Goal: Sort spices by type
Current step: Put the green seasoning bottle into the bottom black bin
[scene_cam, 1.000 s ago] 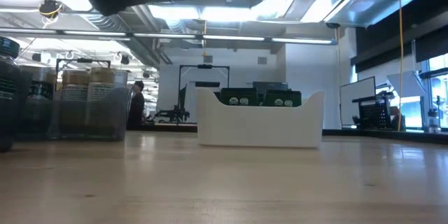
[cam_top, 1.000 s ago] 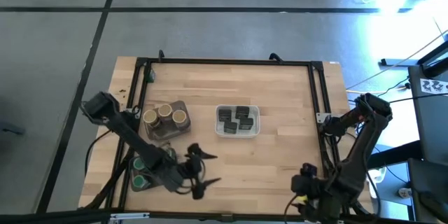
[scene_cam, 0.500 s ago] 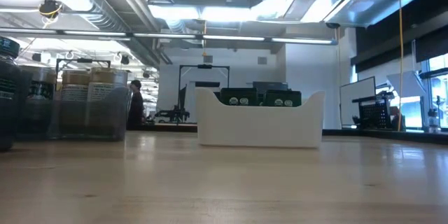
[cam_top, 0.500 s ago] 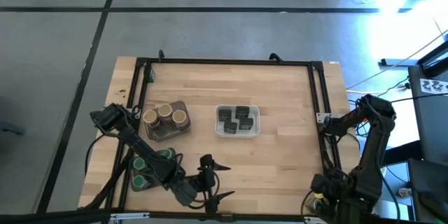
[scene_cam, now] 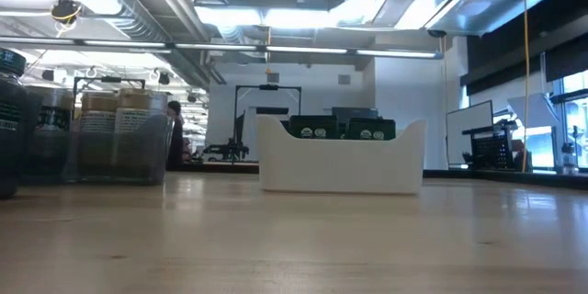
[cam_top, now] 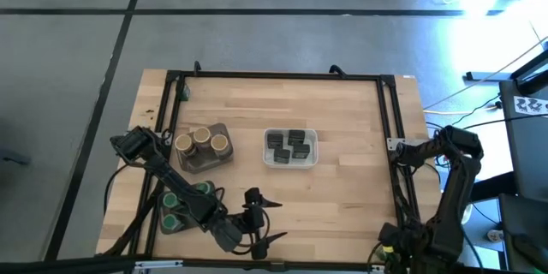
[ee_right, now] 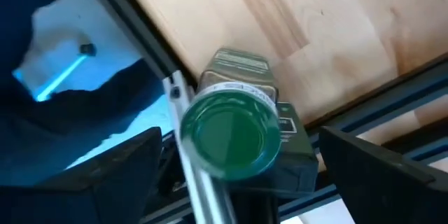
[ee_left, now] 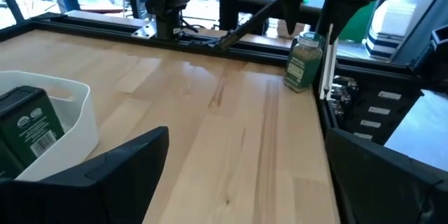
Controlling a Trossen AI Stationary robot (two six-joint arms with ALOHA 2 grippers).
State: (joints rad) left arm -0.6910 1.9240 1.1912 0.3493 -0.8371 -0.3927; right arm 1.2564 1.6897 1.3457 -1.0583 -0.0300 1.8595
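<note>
At the counter's (cam_top: 342, 120) near edge, high view: my left end effector (cam_top: 267, 220) hangs with its fingers spread apart and nothing between them. My right end effector (cam_top: 387, 251) sits at the counter's near right corner, over the black frame (cam_top: 390, 137), fingers likewise apart.

Counts, high view:
- Tan-topped jars (cam_top: 198, 141): three, close together in a grey tray (cam_top: 221, 159), left of centre.
- Tins (cam_top: 289, 145): four, in the white tray (cam_top: 268, 159) at centre.
- Green-lidded jars (cam_top: 174, 219): at least two lids show in the dark tray (cam_top: 163, 227) at the near left. My left arm crosses that tray, so I cannot give a full count.

What other views add:
- Right wrist view: one more green-lidded jar (ee_right: 231, 136), seen from above, by the frame rail at the counter's edge. It lies ahead of my right fingers (ee_right: 112, 171), in line with the gap, not gripped. A dark labelled box (ee_right: 234, 66) shows just behind it. The high view hides this jar under my right arm.
- Left wrist view: that same jar (ee_left: 303, 59) stands upright at the counter's far edge, well away from my left fingers (ee_left: 112, 171). A tin (ee_left: 24, 136) in the white tray is much nearer.
- Low view: only two tin tops (scene_cam: 317, 130) clear the white tray's rim. A person (scene_cam: 173, 133) stands in the room behind.
</note>
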